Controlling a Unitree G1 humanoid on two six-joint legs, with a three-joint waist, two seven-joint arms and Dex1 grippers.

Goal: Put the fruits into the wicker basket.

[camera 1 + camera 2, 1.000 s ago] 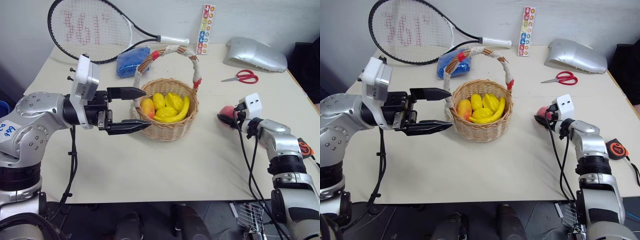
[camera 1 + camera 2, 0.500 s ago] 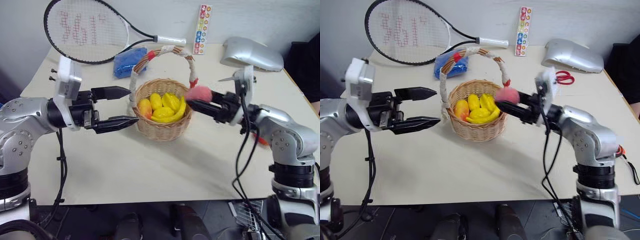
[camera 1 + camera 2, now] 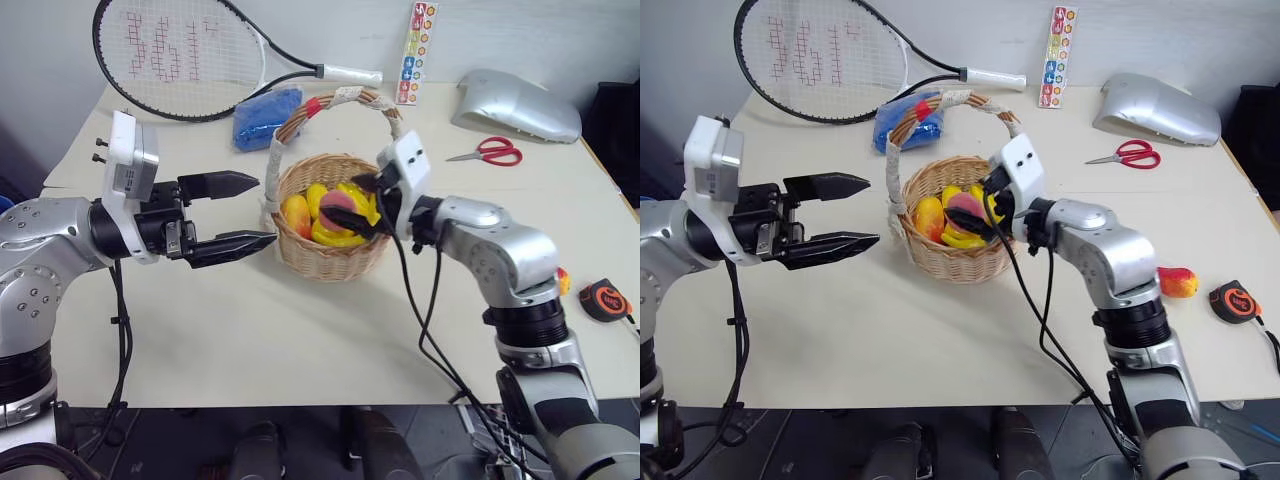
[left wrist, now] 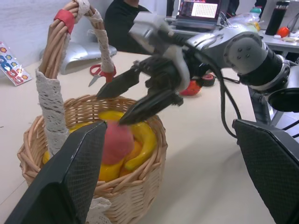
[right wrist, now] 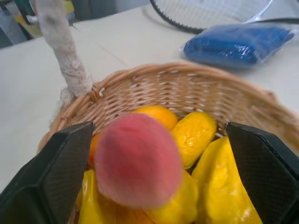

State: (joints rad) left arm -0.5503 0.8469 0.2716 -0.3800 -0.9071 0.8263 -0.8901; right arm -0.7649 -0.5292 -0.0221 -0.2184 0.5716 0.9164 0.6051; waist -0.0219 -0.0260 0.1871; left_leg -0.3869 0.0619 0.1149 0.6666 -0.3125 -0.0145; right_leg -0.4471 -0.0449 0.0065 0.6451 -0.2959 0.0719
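The wicker basket (image 3: 330,257) stands mid-table with its cloth-wrapped handle (image 3: 276,152) arched over it. Inside lie a yellow banana (image 3: 348,234) and other yellow and orange fruits. The pink peach (image 3: 336,202) sits on top of them, free of any finger. Just above it, over the basket's right rim, my right gripper (image 3: 347,204) is open, with the peach (image 5: 138,158) below and between its spread fingers. At the basket's left, well above the rim, my left gripper (image 3: 268,210) is open and empty. A small red-and-yellow fruit (image 3: 1177,282) lies on the table far right.
An orange-black tape measure (image 3: 1232,298) lies beside the red-and-yellow fruit. At the back of the table are a tennis racket (image 3: 180,55), a blue bag (image 3: 263,118), red scissors (image 3: 490,152), a silver casing (image 3: 515,105) and a sticker strip (image 3: 416,40).
My right gripper lifted the peach from the table's right side, swung it left over the basket and opened; the peach now lies in the basket. The left gripper drew back a little to the left.
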